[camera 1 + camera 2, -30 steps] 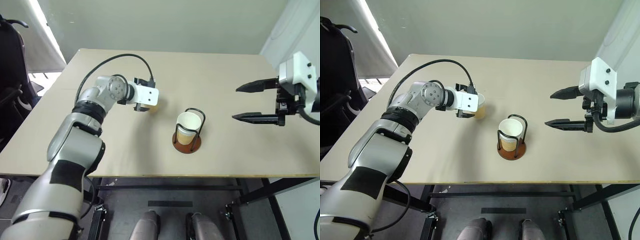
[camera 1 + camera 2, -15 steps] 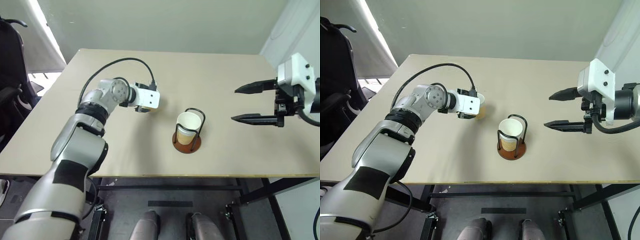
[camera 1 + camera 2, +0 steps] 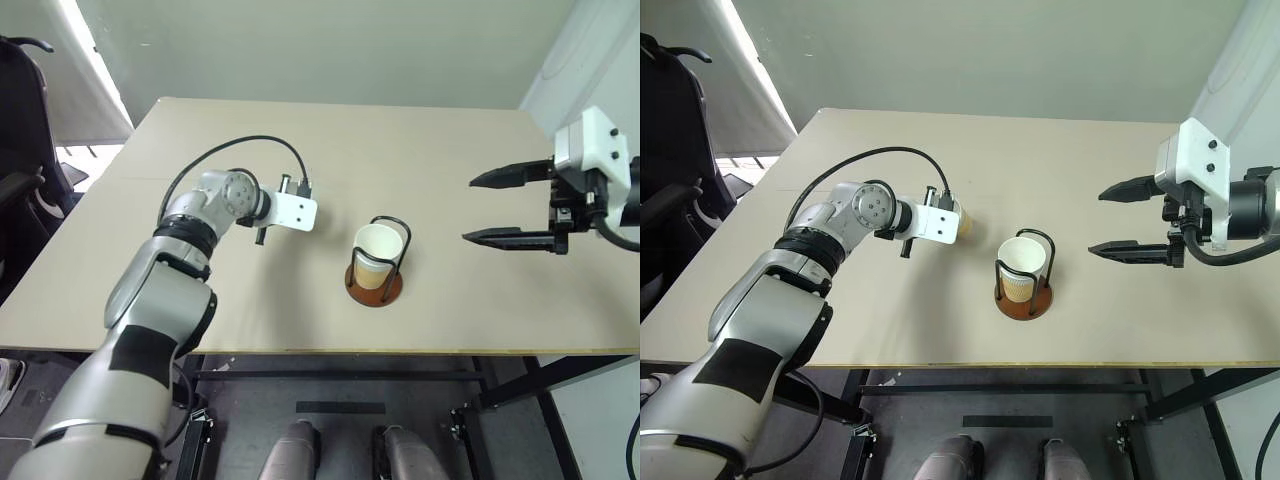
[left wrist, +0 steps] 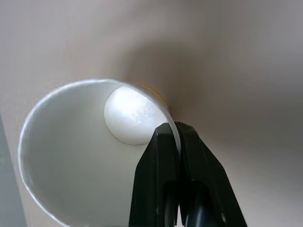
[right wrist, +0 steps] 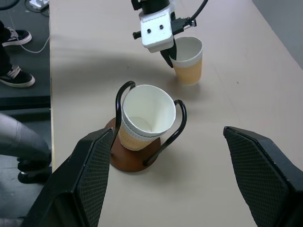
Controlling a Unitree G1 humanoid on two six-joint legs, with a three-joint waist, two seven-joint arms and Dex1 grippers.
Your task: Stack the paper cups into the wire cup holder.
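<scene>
One tan-yellow paper cup [image 5: 187, 60] is pinched at its rolled rim by the left gripper [image 4: 176, 142], mid-table. It should be lifted straight, then lowered into the cups nested in the black-wire, brown-based holder [image 5: 142, 156]. The right gripper [image 3: 505, 206] is held open.

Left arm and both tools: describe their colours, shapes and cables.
The left arm has silver-grey rounded shells with black joint bands and a black cable looping to its wrist. The left tool and the right tool each carry two tapered black fingers on a white housing.

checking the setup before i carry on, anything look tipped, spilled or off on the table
Nothing stands out. The tan paper cup stands upright with the left gripper pinching its rim, and white-lined stacked paper cups sit slightly tilted inside the black wire cup holder on its reddish-brown base.
</scene>
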